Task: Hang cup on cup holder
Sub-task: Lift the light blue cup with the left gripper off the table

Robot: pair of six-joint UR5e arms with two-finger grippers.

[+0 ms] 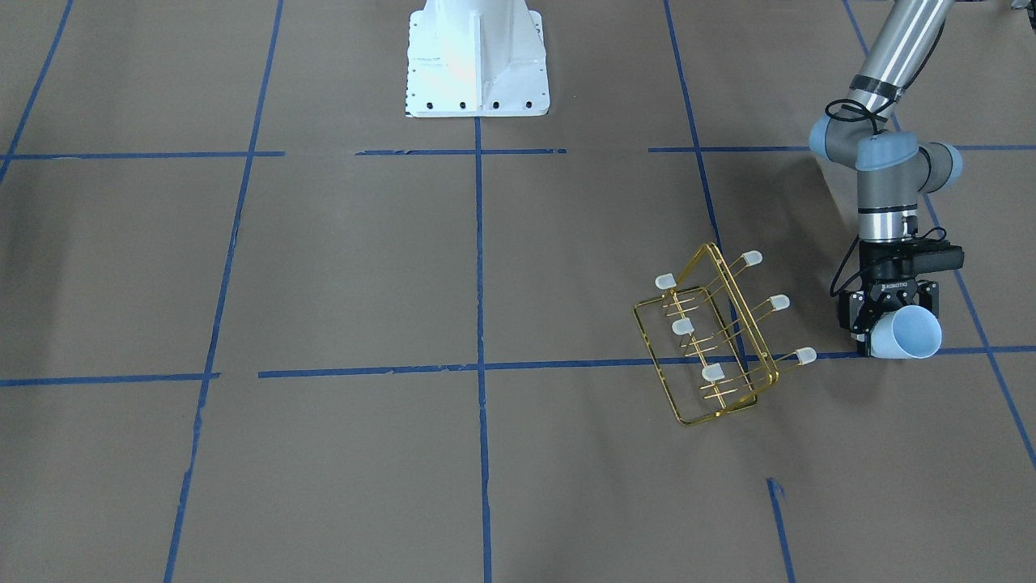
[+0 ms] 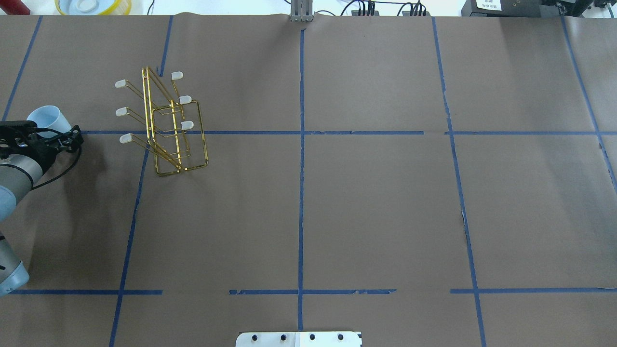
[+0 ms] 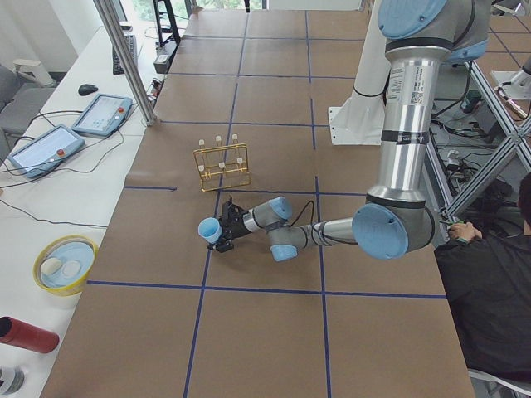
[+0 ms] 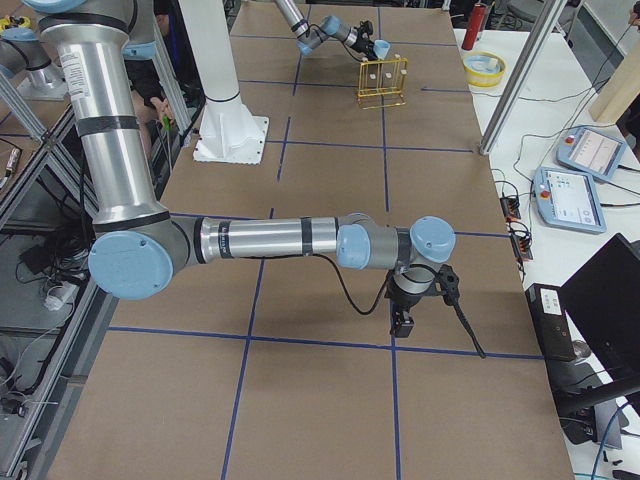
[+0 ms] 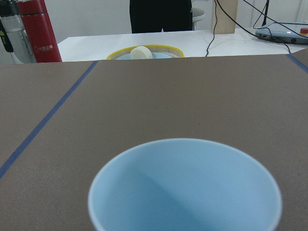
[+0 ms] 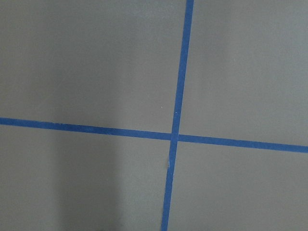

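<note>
Cup [image 1: 910, 332] clamped sideways in left end effector [image 1: 882, 320] near desk's left edge, mouth toward far edge; cup holder [image 1: 712, 340] just inward, capped prongs pointing at it. Right end effector [image 4: 402, 322] well apart, can't tell its grip.

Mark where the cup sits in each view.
Front-facing: cup near the right edge, mid-height.
Overhead: cup at the far left edge.
Left: cup left of centre.
Right: cup small, at the top.
Left wrist: cup fills the bottom.
Right wrist: not in it.
Landmark: the gold rack, beside the cup in all exterior views.
</note>
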